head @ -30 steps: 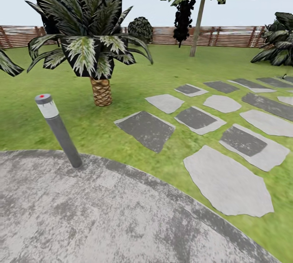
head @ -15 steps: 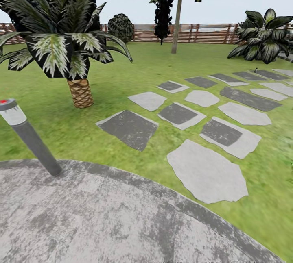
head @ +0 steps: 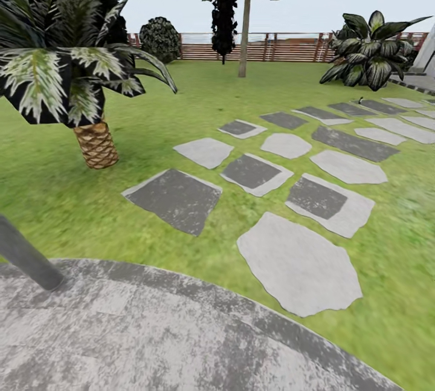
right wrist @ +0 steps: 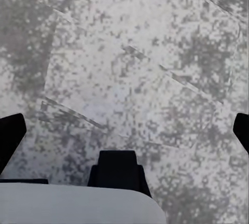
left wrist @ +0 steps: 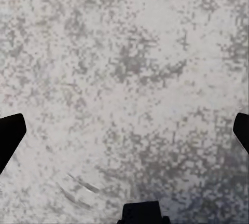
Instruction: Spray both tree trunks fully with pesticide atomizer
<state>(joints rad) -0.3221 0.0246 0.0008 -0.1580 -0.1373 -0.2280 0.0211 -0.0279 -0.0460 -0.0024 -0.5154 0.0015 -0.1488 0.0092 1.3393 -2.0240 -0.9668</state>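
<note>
The garden lawn (head: 199,95) stretches ahead to a brown slat fence (head: 290,46). A tiny dark object (head: 360,100) lies by the far stepping stones, too small to identify. The two thick-trunked trees and the pesticide are out of view. In the left wrist view my left gripper (left wrist: 124,130) is open over mottled grey paving, its dark fingertips (left wrist: 10,136) wide apart with nothing between them. My right gripper (right wrist: 124,130) is open too, above the same kind of paving, fingertips (right wrist: 10,133) at the picture's edges.
I stand on a round grey paved area (head: 151,330). A leaning grey bollard (head: 24,258) is near left. A short palm (head: 93,143), stepping stones (head: 299,264), a slim-trunked tree (head: 243,28), a round bush (head: 160,37) and a broad-leafed plant (head: 368,52) lie ahead.
The whole head view has swung to the right, so palm, bollard and stones slid left in the picture; the bollard's red-dotted cap has left the frame. That is camera motion.
</note>
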